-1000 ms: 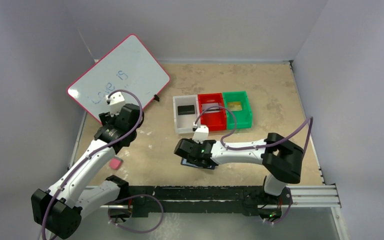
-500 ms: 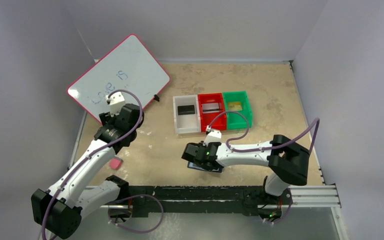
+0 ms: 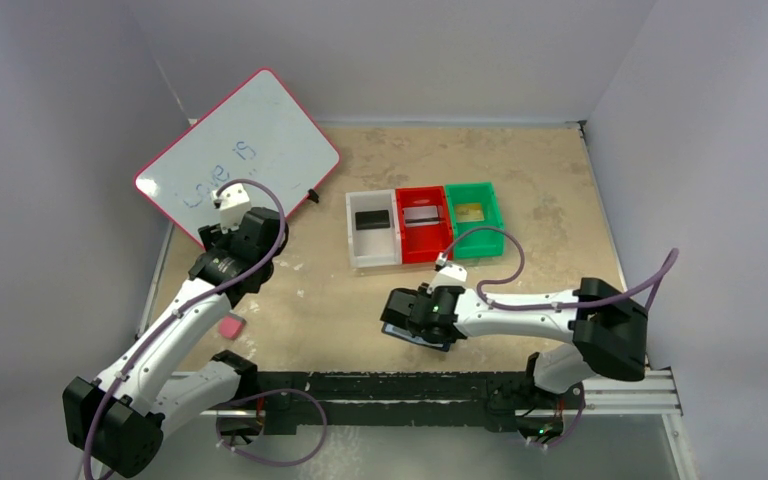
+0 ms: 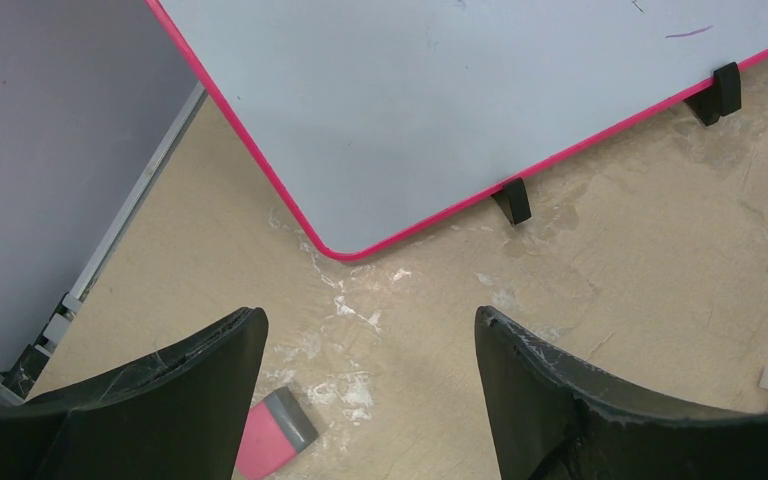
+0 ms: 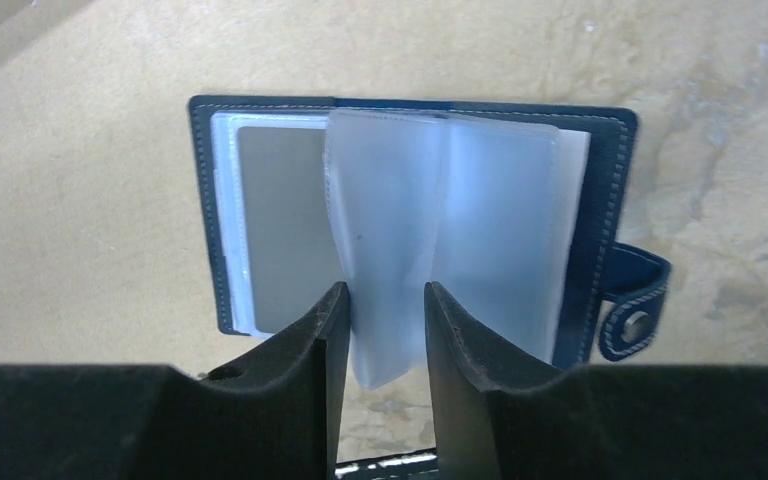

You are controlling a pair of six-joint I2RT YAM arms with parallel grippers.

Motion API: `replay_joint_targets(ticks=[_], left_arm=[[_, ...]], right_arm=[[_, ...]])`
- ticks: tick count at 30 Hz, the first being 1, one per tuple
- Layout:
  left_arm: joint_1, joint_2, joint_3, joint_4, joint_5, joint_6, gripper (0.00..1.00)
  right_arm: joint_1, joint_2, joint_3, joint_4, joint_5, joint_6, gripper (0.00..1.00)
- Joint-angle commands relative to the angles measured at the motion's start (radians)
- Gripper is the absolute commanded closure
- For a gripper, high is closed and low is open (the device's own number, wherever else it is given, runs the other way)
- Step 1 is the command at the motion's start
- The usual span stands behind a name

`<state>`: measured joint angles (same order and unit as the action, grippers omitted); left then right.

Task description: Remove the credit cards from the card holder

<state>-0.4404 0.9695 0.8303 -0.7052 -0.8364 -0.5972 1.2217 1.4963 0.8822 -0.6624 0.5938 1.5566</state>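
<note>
The card holder (image 5: 410,230) is lying open on the table (image 3: 520,170), near the front edge and a bit right of the middle. Its clear pockets are showing, and a grey card (image 5: 280,230) is sitting in the left one. The right gripper (image 5: 378,330) is hanging over the holder with its two fingers a little apart, and one clear pocket flap is sticking up between them. I cannot tell if the fingers are squeezing the flap.

The left gripper (image 4: 370,400) is standing wide open and holding nothing, near the corner of the whiteboard (image 4: 460,100). A pink eraser (image 4: 275,440) is lying just under it.

Three cards are lying in the bins farther back: a black card (image 3: 372,220) in the white bin (image 3: 354,245), a silver card (image 3: 420,213) in the red bin (image 3: 426,250), and a gold card (image 3: 470,212) in the green bin (image 3: 496,215).
</note>
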Motion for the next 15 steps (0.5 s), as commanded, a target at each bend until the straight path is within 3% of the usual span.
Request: replay_joint_targets(ticks=[1, 15], left_arm=[[0.004, -0.003, 0.035, 0.01, -0.005, 0.008, 0.24], [0.004, -0.006, 0.032, 0.012, 0.008, 0.008, 0.24]], right_arm=[[-0.004, -0.073, -0.055, -0.088, 0.038, 0.098, 0.64], [-0.005, -0.27, -0.193, -0.192, -0.003, 0.282, 0.52]])
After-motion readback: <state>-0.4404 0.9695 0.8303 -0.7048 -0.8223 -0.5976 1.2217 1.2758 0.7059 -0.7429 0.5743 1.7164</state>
